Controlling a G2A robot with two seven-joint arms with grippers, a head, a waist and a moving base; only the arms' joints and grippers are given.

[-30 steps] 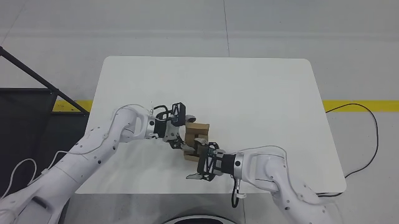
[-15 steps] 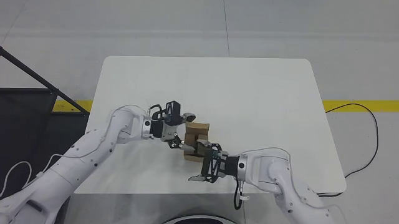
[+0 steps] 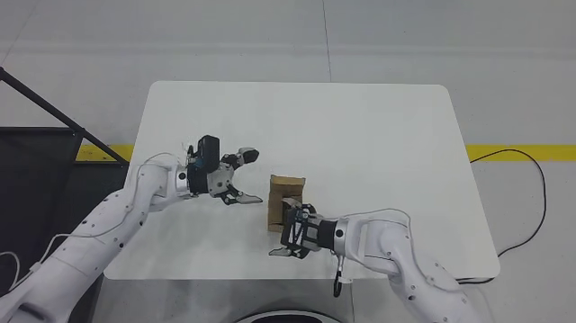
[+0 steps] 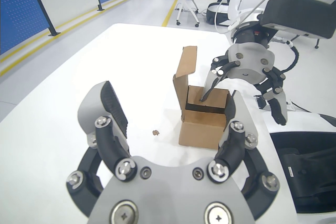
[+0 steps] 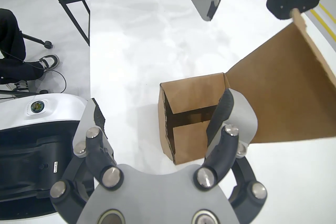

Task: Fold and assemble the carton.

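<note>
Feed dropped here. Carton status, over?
Left gripper: jaws open, clear of carton. Right gripper: jaws open, one finger at carton's opening. Lid flap up. Nothing blocking.

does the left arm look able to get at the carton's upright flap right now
Probably yes. The left gripper is open and apart from the carton, with bare table between them. The flap stands upright; the right gripper only has a finger in the open top beside it.

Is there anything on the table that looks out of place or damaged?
A small brown scrap lies on the table beside the carton, apart from it; it looks like a torn-off bit of cardboard. The carton's lid stands open, not yet folded.
</note>
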